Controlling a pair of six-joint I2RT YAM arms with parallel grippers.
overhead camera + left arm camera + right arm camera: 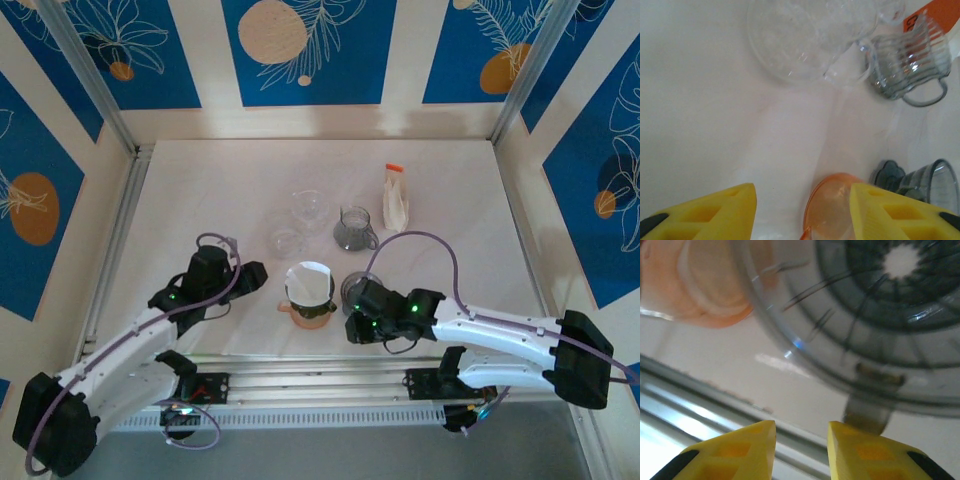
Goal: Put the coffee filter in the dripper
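A white coffee filter [308,281] stands in the orange dripper [308,313] at the table's front middle, its top above the rim. My left gripper [260,274] is just left of it, open. In the left wrist view the orange dripper [832,210] lies against the inside of the right finger [890,215], and the gripper [802,200] holds nothing. A grey dripper [355,289] stands right of the orange one. My right gripper [352,318] is beside it, open with a narrow gap [801,440]. The grey dripper's handle [867,416] is just above the right fingertip.
A clear glass server [310,207] and a small glass [287,240] stand behind the dripper. A grey ribbed pitcher [353,230] and a pack of filters [396,196] with an orange top are at the back right. The metal rail [320,375] runs along the near edge.
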